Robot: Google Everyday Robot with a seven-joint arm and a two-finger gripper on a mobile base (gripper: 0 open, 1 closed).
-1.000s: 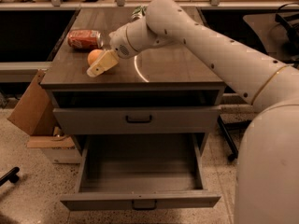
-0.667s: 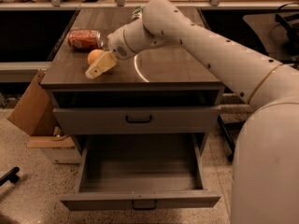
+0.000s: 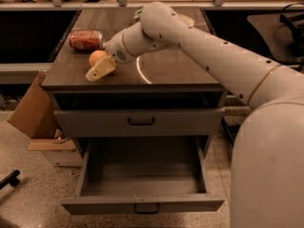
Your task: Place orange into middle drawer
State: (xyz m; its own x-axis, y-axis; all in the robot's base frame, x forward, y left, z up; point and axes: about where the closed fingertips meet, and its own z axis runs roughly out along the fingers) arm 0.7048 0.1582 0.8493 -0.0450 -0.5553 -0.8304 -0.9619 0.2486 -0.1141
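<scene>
The orange (image 3: 95,56) sits on the dark wooden top of the cabinet (image 3: 180,70), near its left front. My gripper (image 3: 99,66) is down at the orange, its cream tip right against the fruit's front side, with my arm reaching in from the right. The middle drawer (image 3: 142,172) is the lower one. It stands pulled out below, with a bare grey inside and a small handle on its front.
A red soda can (image 3: 85,39) lies on its side just behind the orange. The upper drawer (image 3: 140,121) with a dark bar handle is closed. A cardboard box (image 3: 31,110) leans against the cabinet's left side. A shelf edge runs behind the cabinet.
My arm and gripper have edged slightly left and down beside the orange. The orange, can and drawers have not moved.
</scene>
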